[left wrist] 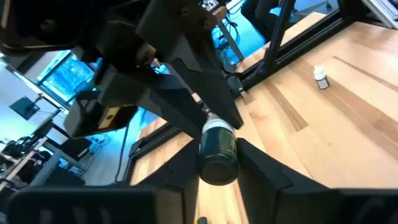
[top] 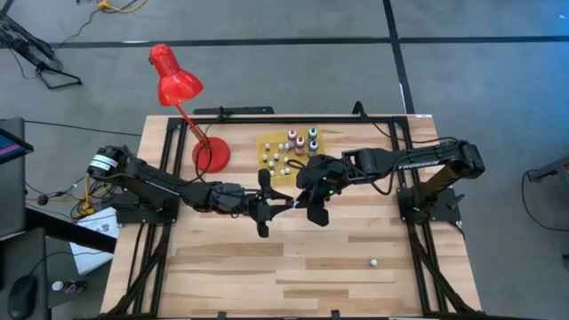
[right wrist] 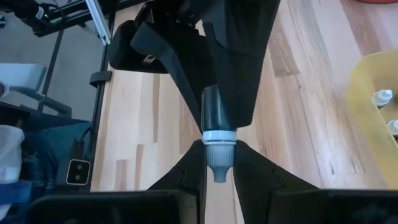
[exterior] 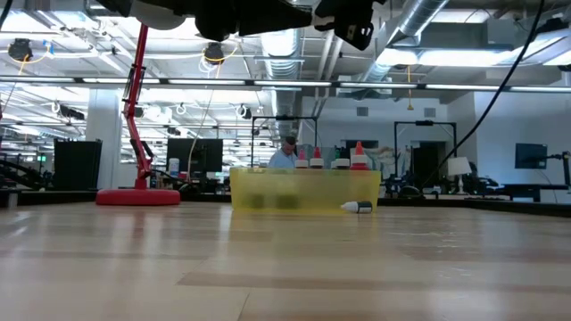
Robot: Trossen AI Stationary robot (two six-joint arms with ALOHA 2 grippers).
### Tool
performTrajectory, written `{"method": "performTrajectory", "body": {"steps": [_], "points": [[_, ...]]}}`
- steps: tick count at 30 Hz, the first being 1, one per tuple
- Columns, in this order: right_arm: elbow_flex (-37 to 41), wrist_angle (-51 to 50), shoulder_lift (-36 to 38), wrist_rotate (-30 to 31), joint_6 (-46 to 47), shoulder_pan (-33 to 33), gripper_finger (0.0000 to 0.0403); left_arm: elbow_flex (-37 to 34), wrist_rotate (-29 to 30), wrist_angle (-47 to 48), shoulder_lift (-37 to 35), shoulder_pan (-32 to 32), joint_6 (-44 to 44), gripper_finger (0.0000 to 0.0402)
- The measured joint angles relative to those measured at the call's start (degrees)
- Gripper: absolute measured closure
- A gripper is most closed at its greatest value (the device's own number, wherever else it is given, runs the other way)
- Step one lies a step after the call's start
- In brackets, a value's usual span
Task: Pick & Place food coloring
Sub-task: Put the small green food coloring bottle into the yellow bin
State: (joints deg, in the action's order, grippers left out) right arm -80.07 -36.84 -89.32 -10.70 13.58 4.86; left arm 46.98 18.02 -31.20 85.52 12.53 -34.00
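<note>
Bottle in hand: a dark food coloring bottle [right wrist: 217, 112] with a pale cap hangs in mid-air at the centre of the high view, between the two arms.
Right tool [right wrist: 218, 163]: fingers clamped on the bottle's cap end.
Left tool [left wrist: 219, 163]: fingers on either side of the bottle's dark body and touching it; whether the grip is firm I cannot tell.
Step, as I judge it: a hand-over from one arm to the other, not yet finished.
Rest of the food coloring: most bottles [top: 289, 149] stand in the yellow bin [top: 267, 142], upper centre of the high view.
Strays: one bottle [top: 374, 263] lies alone on the table [top: 356, 284], lower right; another [exterior: 357, 207] lies just before the bin in the low view.
Left to do: place the held bottle, then the others.
</note>
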Motion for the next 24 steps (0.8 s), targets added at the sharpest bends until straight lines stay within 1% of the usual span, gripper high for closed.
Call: {"method": "performTrajectory", "body": {"steps": [2, 5, 9, 12, 16, 18, 20, 24], "points": [[0.0, 0.0, 0.0, -0.1, 0.0, 0.0, 0.0349, 0.0, -0.2, 0.2, 0.0, 0.0, 0.1, 0.0333], [0.0, -0.1, 0.0, -0.2, 0.1, 0.0, 0.0349, 0.0, -2.8, 0.2, 0.0, 0.0, 0.4, 0.0353], [0.0, -0.2, 0.0, -0.6, 0.6, 0.0, 0.0339, 0.0, -5.3, 0.2, 0.0, -0.1, 1.8, 0.0352], [0.0, -0.5, 0.0, -2.1, 0.5, -0.1, 0.0314, 0.0, -5.8, 0.6, 0.0, 0.0, 3.7, 0.0346], [-0.1, -1.0, 0.1, -2.9, 0.5, -0.1, 0.0263, 0.0, -6.3, 0.6, 0.0, 0.0, 6.4, 0.0348], [-2.2, -5.3, 0.1, -3.1, -1.1, -0.5, 0.0238, 0.0, -6.2, 0.6, 0.0, 0.0, 8.1, 0.0349], [-6.4, -11.8, 0.1, -3.0, -3.3, -1.1, 0.0217, 0.0, -5.7, 0.3, 0.0, 0.0, 9.2, 0.0348], [-16.1, -23.9, 0.2, -2.0, -6.4, -2.4, 0.0194, -0.1, -5.5, -1.0, 0.0, 0.0, 10.7, 0.0348]]}}
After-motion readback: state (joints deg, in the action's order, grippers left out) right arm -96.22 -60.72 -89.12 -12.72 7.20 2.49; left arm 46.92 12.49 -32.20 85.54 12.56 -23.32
